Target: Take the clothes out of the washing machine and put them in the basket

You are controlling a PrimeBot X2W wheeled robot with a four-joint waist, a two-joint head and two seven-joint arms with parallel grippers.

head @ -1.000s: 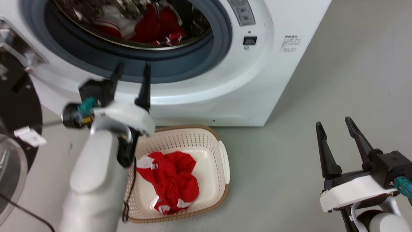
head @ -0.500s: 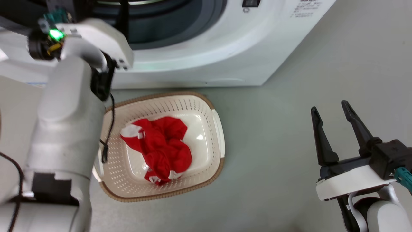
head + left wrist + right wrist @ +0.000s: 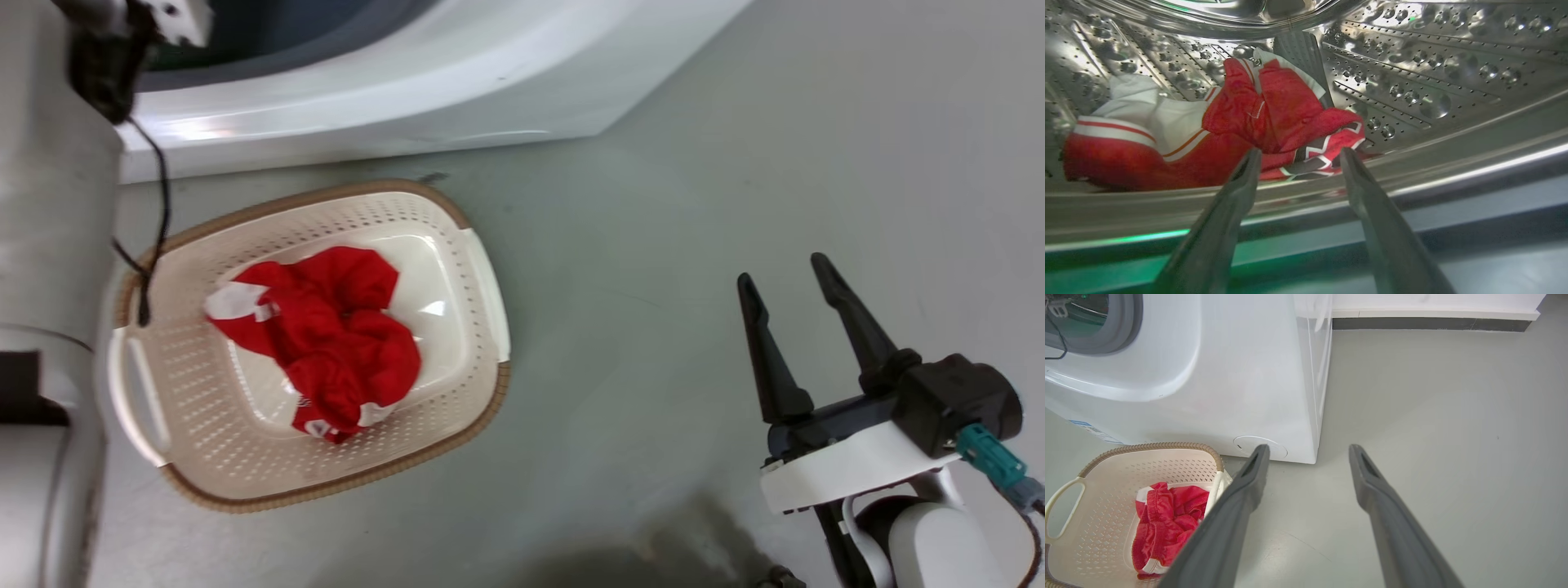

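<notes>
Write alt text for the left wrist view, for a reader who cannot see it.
The left gripper, jaws open, points at a crumpled bundle of red clothes with white trim lying in the perforated steel drum of the washing machine. Whether the fingertips touch the fabric cannot be told.

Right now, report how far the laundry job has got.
Done: one red garment lies in the basket. In hand: the left pincer, open, points at red-and-white clothes inside the drum, not yet gripping. Remaining: grab those and basket them. The right pincer hangs open.

Lettering on the clothes (image 3: 1241, 130) is unreadable.
</notes>
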